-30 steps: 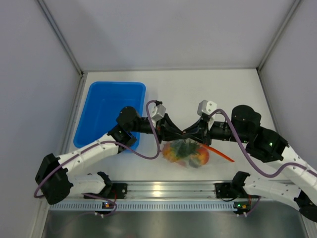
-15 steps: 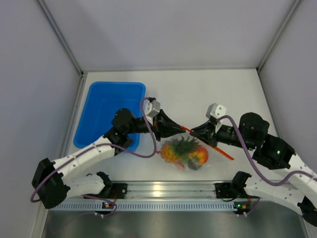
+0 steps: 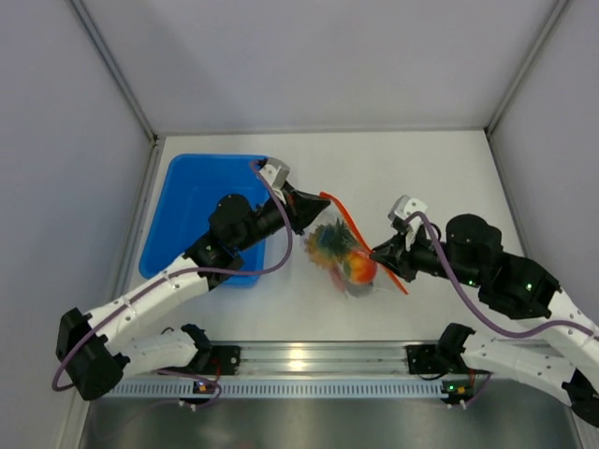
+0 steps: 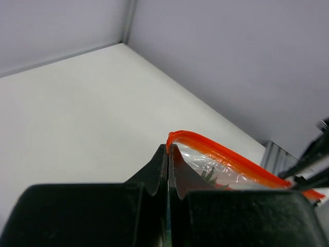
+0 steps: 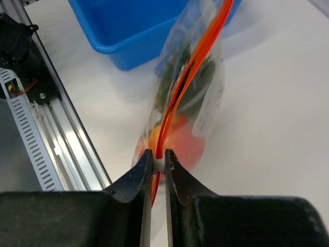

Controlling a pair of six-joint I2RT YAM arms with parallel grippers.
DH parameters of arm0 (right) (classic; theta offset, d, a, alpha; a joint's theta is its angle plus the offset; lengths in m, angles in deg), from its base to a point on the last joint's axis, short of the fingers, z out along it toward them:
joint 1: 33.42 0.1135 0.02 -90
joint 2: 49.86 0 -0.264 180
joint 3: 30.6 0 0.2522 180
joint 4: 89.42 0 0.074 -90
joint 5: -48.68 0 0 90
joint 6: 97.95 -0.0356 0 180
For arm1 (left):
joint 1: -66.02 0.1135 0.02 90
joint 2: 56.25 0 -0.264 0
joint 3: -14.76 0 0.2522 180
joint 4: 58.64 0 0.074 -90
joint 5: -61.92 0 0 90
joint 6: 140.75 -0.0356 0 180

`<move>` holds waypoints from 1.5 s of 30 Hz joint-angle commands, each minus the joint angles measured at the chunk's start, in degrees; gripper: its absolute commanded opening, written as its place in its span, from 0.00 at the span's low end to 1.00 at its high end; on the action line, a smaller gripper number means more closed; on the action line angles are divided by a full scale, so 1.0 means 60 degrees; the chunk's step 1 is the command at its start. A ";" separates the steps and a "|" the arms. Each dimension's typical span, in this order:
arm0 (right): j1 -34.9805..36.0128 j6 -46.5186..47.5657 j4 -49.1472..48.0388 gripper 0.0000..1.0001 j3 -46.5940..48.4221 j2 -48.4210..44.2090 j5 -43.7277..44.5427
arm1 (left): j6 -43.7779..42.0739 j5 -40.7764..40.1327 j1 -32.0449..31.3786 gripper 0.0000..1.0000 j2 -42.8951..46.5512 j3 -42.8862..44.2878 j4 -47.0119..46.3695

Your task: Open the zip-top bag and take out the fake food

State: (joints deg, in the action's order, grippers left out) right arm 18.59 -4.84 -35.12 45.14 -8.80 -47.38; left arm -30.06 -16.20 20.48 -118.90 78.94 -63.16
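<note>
blue tray (image 3: pixel 192 210) at left. left gripper (image 4: pixel 168 152) pinched tight on the far-left end of the bag's (image 3: pixel 339 245) orange strip (image 4: pixel 226 159). bag hangs mid-scene, just right of the tray, seemingly off the table (image 3: pixel 421 178), food (image 3: pixel 359 269) inside. right gripper (image 5: pixel 158 156) clamped on the slider partway along the strip.

Blue tray (image 3: pixel 192 201) just left of bag (image 3: pixel 339 245)

Layout: zip-top bag (image 3: pixel 339 241) spans between left claw (image 3: pixel 316 200) (far-left end) and right claw (image 3: pixel 375 254) (at the slider, partway along the strip). Its fake food (image 3: pixel 357 269) sits inside, bunched toward the right claw. The tray (image 3: pixel 185 201) lies left of the bag on the counter (image 3: pixel 430 173).
</note>
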 commanded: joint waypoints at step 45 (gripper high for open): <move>0.0077 -0.3199 -0.1378 0.17 -0.2770 -0.1233 0.0497 | 0.1094 0.6910 0.2858 0.00 -0.3019 0.1705 -0.2812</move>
State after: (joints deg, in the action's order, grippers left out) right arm 18.59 -21.95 -35.16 28.77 -16.14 -44.63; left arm -22.26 17.39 37.44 -136.56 88.29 -70.79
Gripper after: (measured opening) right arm 0.132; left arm 0.014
